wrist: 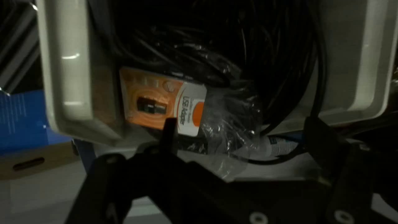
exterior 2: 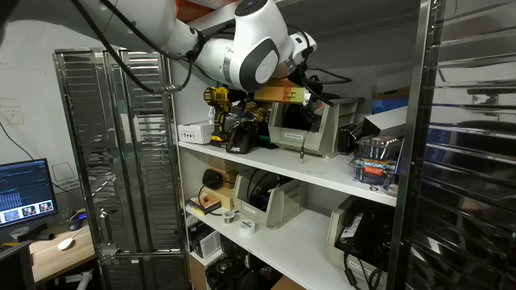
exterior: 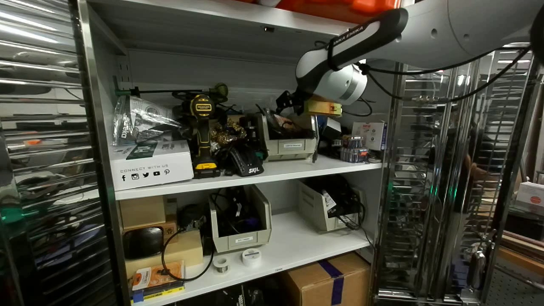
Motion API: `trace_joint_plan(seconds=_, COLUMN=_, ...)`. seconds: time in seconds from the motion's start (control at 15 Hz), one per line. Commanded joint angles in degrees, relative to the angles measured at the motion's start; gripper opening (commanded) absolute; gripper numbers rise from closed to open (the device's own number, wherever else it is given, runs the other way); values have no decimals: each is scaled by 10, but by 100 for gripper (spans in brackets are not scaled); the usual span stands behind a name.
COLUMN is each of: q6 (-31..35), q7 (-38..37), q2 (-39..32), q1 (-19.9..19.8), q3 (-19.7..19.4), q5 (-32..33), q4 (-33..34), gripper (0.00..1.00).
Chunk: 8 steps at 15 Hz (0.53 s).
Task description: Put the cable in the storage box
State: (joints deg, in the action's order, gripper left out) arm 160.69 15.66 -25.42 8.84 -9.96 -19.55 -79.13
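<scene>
The storage box (exterior: 291, 146) is a light-grey bin on the upper shelf, also seen in an exterior view (exterior 2: 298, 139). Black cables and plastic bags fill it. One thin dark cable (exterior 2: 302, 150) hangs over its front wall, its plug near the shelf surface. In the wrist view, coiled black cable (wrist: 289, 77), a clear bag (wrist: 230, 124) and an orange USB adapter pack (wrist: 149, 99) lie between the bin walls (wrist: 71, 77). My gripper (wrist: 242, 121) is open above the bin; it also shows in an exterior view (exterior: 292, 103). Nothing is clearly held between the fingers.
A yellow drill (exterior: 204, 127), white printed box (exterior: 151, 165) and black SKIL tool (exterior: 244, 161) stand beside the bin; battery packs (exterior 2: 373, 165) are opposite. Lower shelf bins (exterior: 242, 242) (exterior: 327, 208) hold cables; a black cable (exterior: 187, 279) loops there. Metal doors (exterior 2: 121, 161) flank the shelves.
</scene>
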Motion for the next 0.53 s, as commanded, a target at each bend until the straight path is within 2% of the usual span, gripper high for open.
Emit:
trace_joint_plan(seconds=0.0, q6=-65, q7=30, q2=110, q1=-1, q3=7, q5=-3, q4=-122, gripper=100)
trace_joint_plan(seconds=0.2, q6=-129, q7=58, q2=181, q1=-2, q3=6, q5=-2, q4=-197, gripper=100)
trace_joint_plan(seconds=0.27, q6=-168, q7=51, q2=208, q1=-48, q3=56, q5=30, q4=-221, gripper=100)
trace_joint_plan(seconds=0.47, q6=-300, q7=60, q2=265, q1=-69, q3=65, q5=46, q4=-266, gripper=100)
